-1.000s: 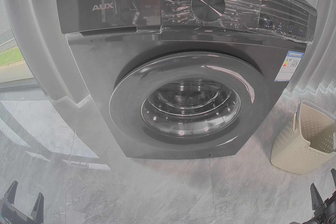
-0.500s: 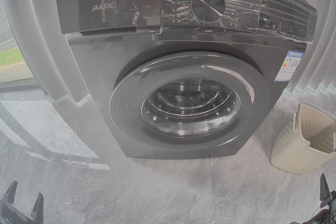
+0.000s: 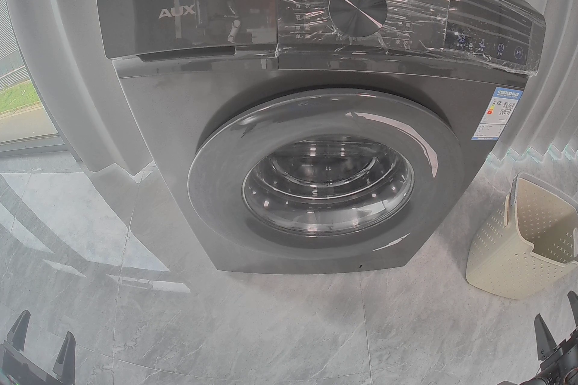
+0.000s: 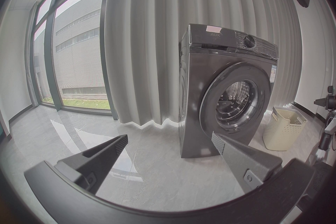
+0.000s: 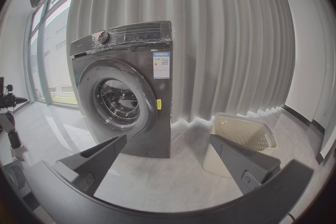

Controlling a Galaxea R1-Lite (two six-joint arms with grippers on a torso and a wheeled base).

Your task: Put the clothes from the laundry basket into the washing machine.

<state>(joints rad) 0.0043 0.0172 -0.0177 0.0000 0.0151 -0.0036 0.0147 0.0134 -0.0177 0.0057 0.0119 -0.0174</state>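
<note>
Since half a second ago our right gripper (image 3: 555, 308) has been shifting: one finger was showing then, and now two are standing spread apart over the near right part of the floor (image 3: 241, 320). Our left gripper (image 3: 47, 325) is keeping its place over the near left part, fingers spread too. From the head we are looking at the washing machine (image 3: 180, 121) standing at the floor's back edge against the curtain (image 3: 54, 43), its round door (image 3: 325, 181) shut. The laundry basket (image 3: 512, 260) is sitting upright on the floor near the machine's front right corner, apart from it. From the left wrist we are seeing our left fingers spread wide, the machine ahead and the basket beyond its right side. From the right wrist we are seeing our right fingers spread just as wide, the basket sitting farther off near the floor's back edge, beside the machine.
</note>
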